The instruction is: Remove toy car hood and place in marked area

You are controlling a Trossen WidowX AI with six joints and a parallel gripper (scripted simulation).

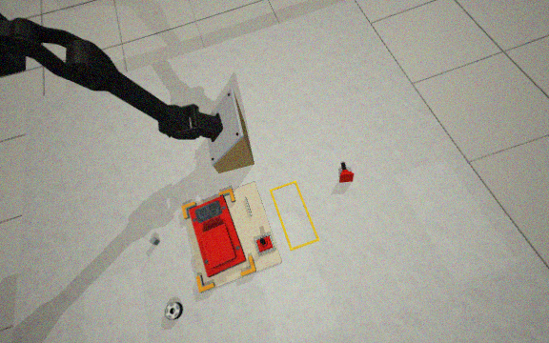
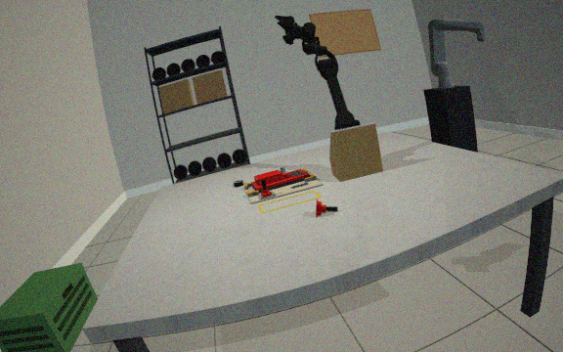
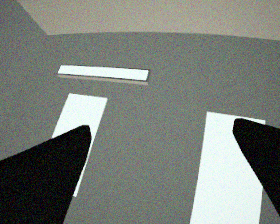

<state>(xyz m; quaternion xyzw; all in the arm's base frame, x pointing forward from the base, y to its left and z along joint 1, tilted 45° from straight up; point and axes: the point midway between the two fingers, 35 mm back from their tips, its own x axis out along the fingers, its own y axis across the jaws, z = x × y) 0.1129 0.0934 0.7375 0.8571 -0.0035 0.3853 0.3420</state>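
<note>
The red toy car [image 1: 228,220] [image 2: 286,182] lies between orange corner brackets on a beige board. Its hood [image 1: 219,246] [image 2: 267,177] looks like the raised red panel on the end away from the grey windshield, and it sits on the car. The marked area [image 1: 280,220] [image 2: 291,204] is a yellow outline on the table beside the board, with nothing inside it. My gripper [image 2: 281,30] [image 3: 162,128] is raised high above the table, open and empty, far from the car. In the top view the fingers cannot be made out.
A red piece with a black stem [image 1: 346,176] [image 2: 319,209] lies beyond the marked area. Another red piece [image 1: 264,244] [image 2: 265,194] stands on the board [image 1: 243,191]. A wheel [image 1: 173,311] [image 2: 238,183] and a small grey piece [image 1: 154,241] lie on the car's other side. The arm's pedestal [image 2: 357,153] stands near the board.
</note>
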